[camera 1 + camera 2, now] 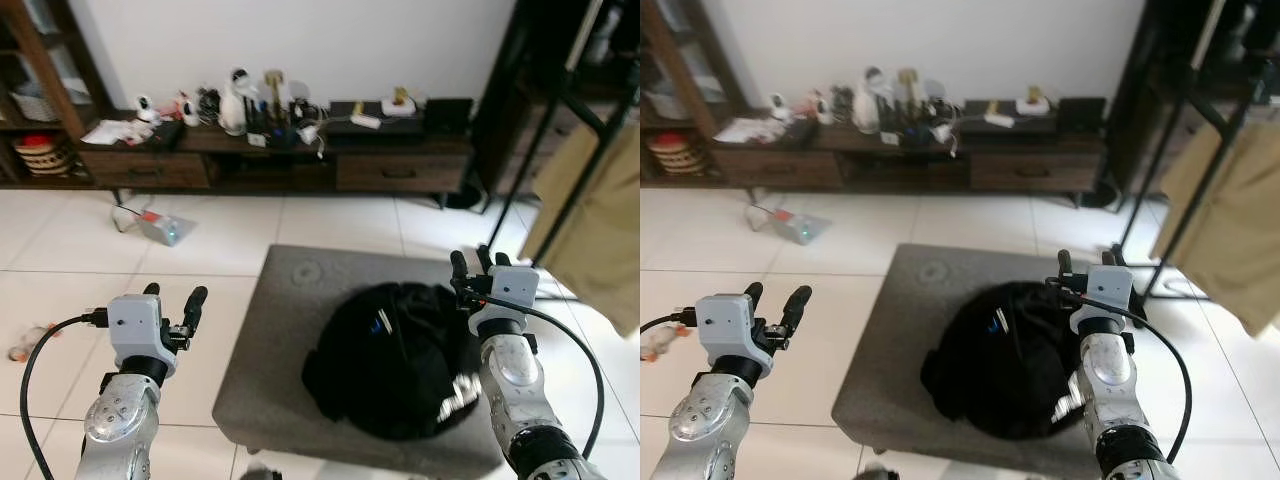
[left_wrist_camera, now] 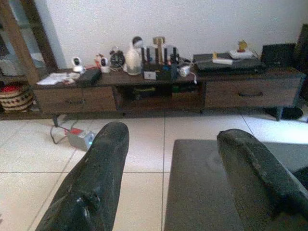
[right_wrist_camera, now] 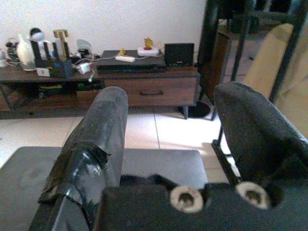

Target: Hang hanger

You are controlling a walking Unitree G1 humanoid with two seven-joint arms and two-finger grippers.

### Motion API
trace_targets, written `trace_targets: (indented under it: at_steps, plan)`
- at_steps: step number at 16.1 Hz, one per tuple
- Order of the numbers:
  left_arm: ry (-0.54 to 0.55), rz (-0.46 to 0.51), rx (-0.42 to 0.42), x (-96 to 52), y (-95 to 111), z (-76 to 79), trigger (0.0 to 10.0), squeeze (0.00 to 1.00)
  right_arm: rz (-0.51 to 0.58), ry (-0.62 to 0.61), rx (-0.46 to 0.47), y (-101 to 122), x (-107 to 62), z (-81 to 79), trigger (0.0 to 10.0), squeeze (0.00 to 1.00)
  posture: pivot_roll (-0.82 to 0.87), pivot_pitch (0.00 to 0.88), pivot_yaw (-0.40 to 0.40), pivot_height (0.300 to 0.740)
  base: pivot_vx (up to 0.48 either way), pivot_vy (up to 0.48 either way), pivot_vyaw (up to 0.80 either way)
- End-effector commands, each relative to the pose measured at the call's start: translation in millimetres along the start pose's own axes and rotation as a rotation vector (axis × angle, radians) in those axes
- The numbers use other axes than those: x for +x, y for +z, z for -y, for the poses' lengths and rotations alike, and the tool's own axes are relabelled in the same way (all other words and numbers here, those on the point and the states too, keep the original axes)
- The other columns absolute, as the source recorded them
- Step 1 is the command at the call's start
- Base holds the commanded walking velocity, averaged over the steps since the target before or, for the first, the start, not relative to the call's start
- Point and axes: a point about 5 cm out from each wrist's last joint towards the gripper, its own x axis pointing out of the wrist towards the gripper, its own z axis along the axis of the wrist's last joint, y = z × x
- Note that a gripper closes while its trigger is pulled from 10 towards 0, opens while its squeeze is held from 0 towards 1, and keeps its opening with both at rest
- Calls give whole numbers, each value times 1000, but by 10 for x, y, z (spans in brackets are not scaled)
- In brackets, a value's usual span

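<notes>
A black garment lies bundled on a grey padded stool in front of me. I cannot make out a hanger in it; a small pale shiny bit shows at its right edge. A black clothes rack stands at the far right with a beige garment hanging from it. My right gripper is open, raised over the bundle's right side and holding nothing. My left gripper is open and empty over the floor to the left of the stool.
A low wooden cabinet crowded with small items runs along the back wall. A small grey device with a cable lies on the white tiles before it. A dark shelf with a basket stands at the far left.
</notes>
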Motion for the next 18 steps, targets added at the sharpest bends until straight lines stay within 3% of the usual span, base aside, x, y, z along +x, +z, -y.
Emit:
trace_targets:
  at_steps: [1, 11, 18]
  plan:
    - [9, 0, 4, -19, 26, -22, 10000, 0, 2, -5, 6, 28, 32, 1, 10000, 0, 95, 178, 23, 653, 0, 0, 0]
    - [5, -43, 3, -64, 22, -30, 10000, 0, -18, 19, -3, -7, 17, -73, 10000, 0, 100, 210, 39, 653, 0, 0, 0]
    - [-10, -56, -3, -73, 27, -20, 10000, 0, 34, 79, -15, 73, 32, -145, 10000, 0, 99, 223, 47, 653, 334, 0, 242]
